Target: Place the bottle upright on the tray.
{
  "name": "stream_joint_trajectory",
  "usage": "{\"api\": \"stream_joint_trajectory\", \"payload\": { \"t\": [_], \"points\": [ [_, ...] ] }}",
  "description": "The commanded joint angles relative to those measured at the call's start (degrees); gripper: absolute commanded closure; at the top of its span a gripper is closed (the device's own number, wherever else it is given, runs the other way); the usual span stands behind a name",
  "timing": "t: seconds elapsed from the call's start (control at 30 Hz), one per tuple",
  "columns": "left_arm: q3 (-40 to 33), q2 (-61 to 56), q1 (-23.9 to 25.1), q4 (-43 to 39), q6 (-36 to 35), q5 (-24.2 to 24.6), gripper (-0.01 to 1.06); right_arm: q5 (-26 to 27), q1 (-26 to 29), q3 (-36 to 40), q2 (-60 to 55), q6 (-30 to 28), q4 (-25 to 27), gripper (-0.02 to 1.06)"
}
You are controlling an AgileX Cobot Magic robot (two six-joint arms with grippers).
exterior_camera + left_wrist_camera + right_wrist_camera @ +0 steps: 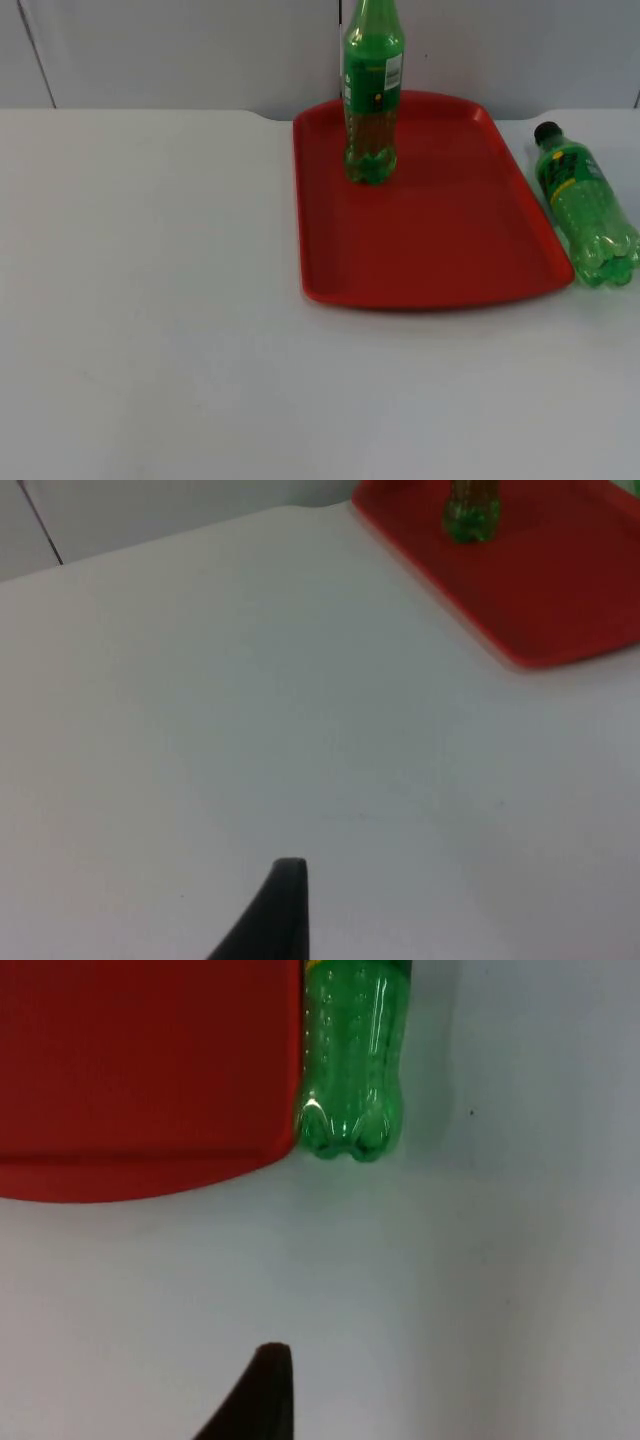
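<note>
The white table [160, 300] is smooth and matte, ending at a grey partition wall [180, 50] at 12 o'clock. On it, right of centre, lies the red tray [440, 230], a glossy plastic rectangle with rounded corners and a low raised rim. An upright green bottle [372, 100] of clear ribbed plastic with a printed label stands on the tray toward its 11 o'clock corner; its cap is cut off by the picture's upper edge. A second green bottle [585, 205] with a dark cap lies on its side on the table at 3 o'clock, just beside the tray's right rim, its lobed base pointing toward 5 o'clock. The left gripper [280, 910] and the right gripper [262, 1390] each hover over bare table with one black fingertip visible; whether their fingers are open or closed cannot be told.
</note>
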State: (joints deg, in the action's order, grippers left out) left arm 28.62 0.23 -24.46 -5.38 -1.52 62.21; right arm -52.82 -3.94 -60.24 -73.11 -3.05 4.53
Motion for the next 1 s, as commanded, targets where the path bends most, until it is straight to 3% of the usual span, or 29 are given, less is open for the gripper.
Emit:
{"api": "stream_joint_trajectory", "payload": {
  "t": [0.0,0.33,0.47,0.63,0.97],
  "points": [
    [-0.3,-0.2,-0.1,0.0,-0.2,-0.7,0.00,0.4,-0.1,-3.4,-4.7,-0.9,0.3,0.00],
    [-0.3,-0.2,-0.1,0.0,-0.2,-0.7,0.00,-4.1,-0.1,-21.9,-24.9,-1.2,0.4,0.01],
    [-0.3,-0.2,-0.1,0.0,-0.2,-0.7,0.00,-10.6,-0.1,-36.1,-36.6,-3.5,3.8,0.01],
    [-0.3,-0.2,-0.1,0.0,-0.2,-0.7,0.00,-13.7,-0.1,-47.4,-45.6,-3.6,6.3,0.01],
    [-0.3,-0.2,-0.1,0.0,-0.2,-0.7,0.00,-16.5,-0.1,-60.6,-59.9,-1.4,6.8,0.01]
  ]
}}
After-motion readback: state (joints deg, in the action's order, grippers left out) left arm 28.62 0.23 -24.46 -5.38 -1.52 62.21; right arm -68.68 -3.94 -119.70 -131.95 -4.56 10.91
